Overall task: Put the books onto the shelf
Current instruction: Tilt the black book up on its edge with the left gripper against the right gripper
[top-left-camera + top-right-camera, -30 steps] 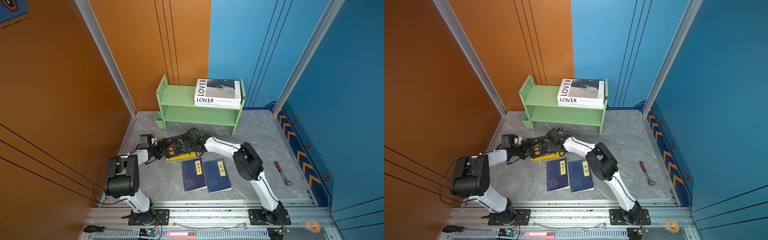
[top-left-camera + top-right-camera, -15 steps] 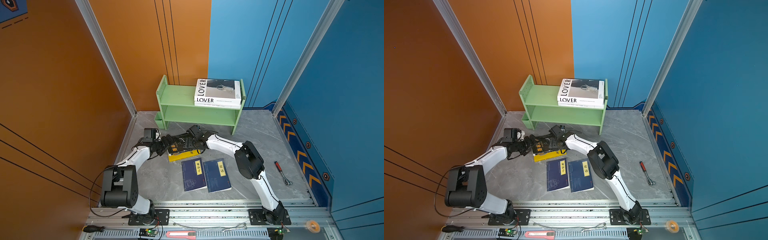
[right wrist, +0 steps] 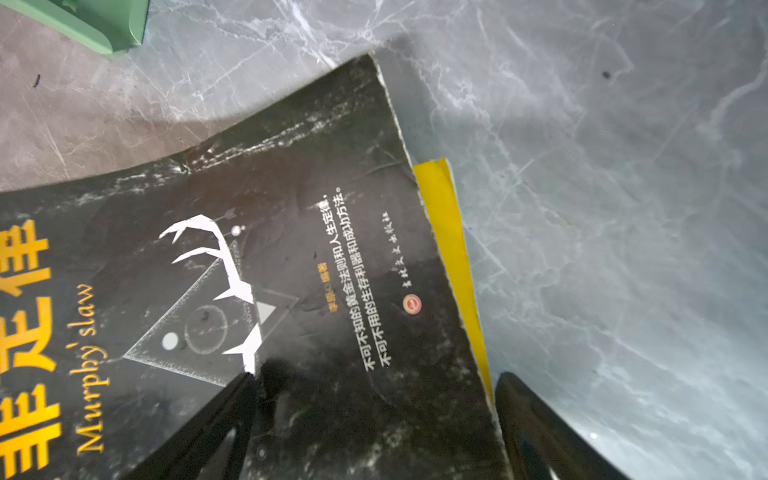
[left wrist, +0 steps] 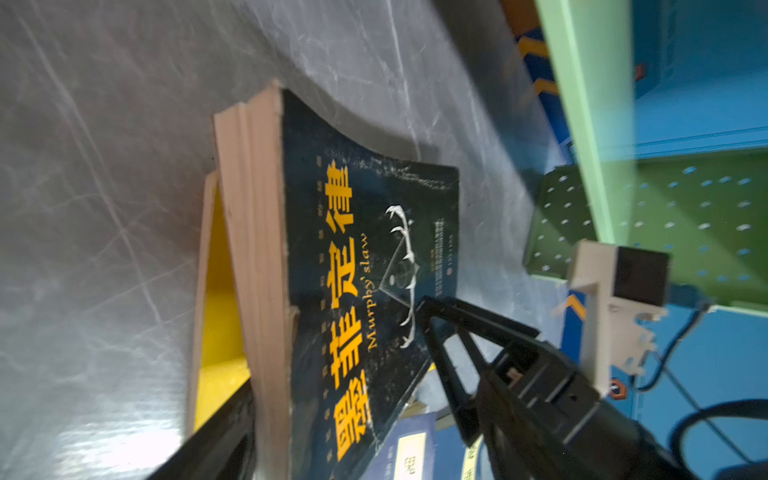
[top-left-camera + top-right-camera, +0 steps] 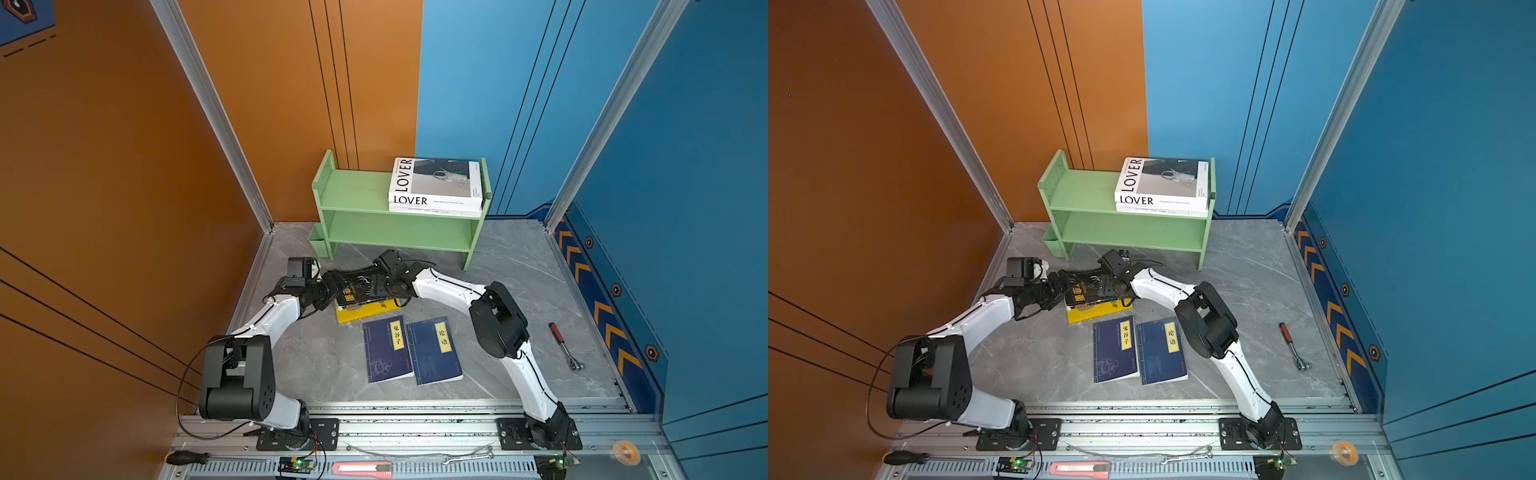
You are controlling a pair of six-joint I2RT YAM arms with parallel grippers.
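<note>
Walls: orange panels (image 5: 124, 166) are closing in the left and back, blue panels (image 5: 685, 208) the right.
Surface: grey marbled surface (image 5: 519, 266) is carrying the shelf and four loose books.
Shelf: pale green shelf (image 5: 357, 195) is standing against the back wall, its lower tier bare.
White books: LOVER book (image 5: 440, 183) is lying flat on the right end of the top tier, stacked on a second white book (image 5: 436, 212).
Navy books: a navy book (image 5: 386, 349) and a second navy book (image 5: 434, 351) are lying side by side on the surface, nearly touching, between the two arms.
Black book: black book (image 4: 365, 270) is resting tilted on the yellow book, in front of the shelf, its left edge raised and its cover bowing.
Yellow book: yellow book (image 5: 365, 312) is lying flat on the surface, mostly covered by the black one.
Right gripper: right gripper (image 3: 376, 382) is standing spread wide, one of its fingers (image 3: 208, 419) lying on the black cover, the other hanging past the book's edge.
Left gripper: left gripper (image 5: 334, 289) is reaching the black book's raised edge; one finger is showing beneath the page block, and I cannot tell whether it is clamping.
Cup: little green cup (image 5: 318, 243) is hanging at the shelf's left foot.
Tools: a red-handled ratchet (image 5: 563, 347) is lying well to the right; a screwdriver (image 5: 183, 457) and a tape roll (image 5: 625, 452) are sitting on the front rail.
</note>
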